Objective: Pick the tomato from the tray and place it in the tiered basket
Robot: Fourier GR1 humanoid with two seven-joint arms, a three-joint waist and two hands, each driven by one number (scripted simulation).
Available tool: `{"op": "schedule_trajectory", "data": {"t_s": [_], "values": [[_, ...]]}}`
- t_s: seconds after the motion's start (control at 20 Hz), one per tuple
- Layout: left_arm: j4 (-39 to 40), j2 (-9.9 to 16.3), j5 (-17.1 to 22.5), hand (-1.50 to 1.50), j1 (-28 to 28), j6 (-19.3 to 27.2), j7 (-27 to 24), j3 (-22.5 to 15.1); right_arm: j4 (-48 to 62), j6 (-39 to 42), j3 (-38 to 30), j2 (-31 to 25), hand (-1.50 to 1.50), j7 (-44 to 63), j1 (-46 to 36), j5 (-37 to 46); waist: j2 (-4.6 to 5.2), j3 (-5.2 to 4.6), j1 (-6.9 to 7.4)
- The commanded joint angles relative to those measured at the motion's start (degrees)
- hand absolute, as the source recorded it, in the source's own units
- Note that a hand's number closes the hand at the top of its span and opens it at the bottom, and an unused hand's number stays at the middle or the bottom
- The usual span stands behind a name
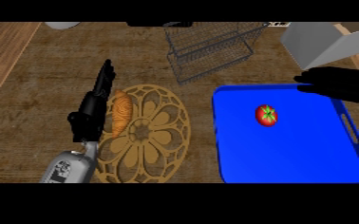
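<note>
One view only is being given, from the head, looking steeply down at a dark brown wooden counter top (56, 76). A small round red tomato with a green star-shaped stem (266, 115) is being shown lying on a bright blue rectangular plastic tray (280, 161) at the right of the view, in the tray's upper middle part, untouched by anything.

The black right hand (333, 83) is being seen above and to the right of the tomato, over the tray's far right corner, with its fingers pointing left. It is being held apart from the tomato, with bare blue tray between them. Its fingers are appearing extended and nothing is being held in it.

A grey wire tiered basket (210, 47) is being shown standing on the counter beyond the tray's far left corner, up and to the left of the tomato, well apart from it. Just right of the basket, at the top right, a pale grey box-like object (316, 42) is being partly cut by the view's edge.

The black left hand (95, 107) is being seen at the left on its grey forearm (70, 166), fingers straight and pointing up the view, holding nothing. It is being shown along the left edge of a round tan openwork trivet with a flower pattern (151, 133), on which an orange-brown elongated bread-like item (120, 114) is lying, just beside the hand.
</note>
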Motion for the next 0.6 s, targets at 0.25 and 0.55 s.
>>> {"op": "schedule_trajectory", "data": {"t_s": [0.25,0.55], "values": [[-0.9,0.5,0.9,0.00,0.4,-2.9,-0.2,1.9,9.5,-7.3,7.6,2.0,-1.50,-14.0,-2.1,10.0,-0.15,-0.06,-0.05],[-0.5,-0.9,-2.0,0.00,-1.7,-1.1,2.8,2.4,13.4,-13.9,7.4,4.4,-1.50,-18.3,-3.7,13.9,-0.25,-0.07,-0.63]]}}
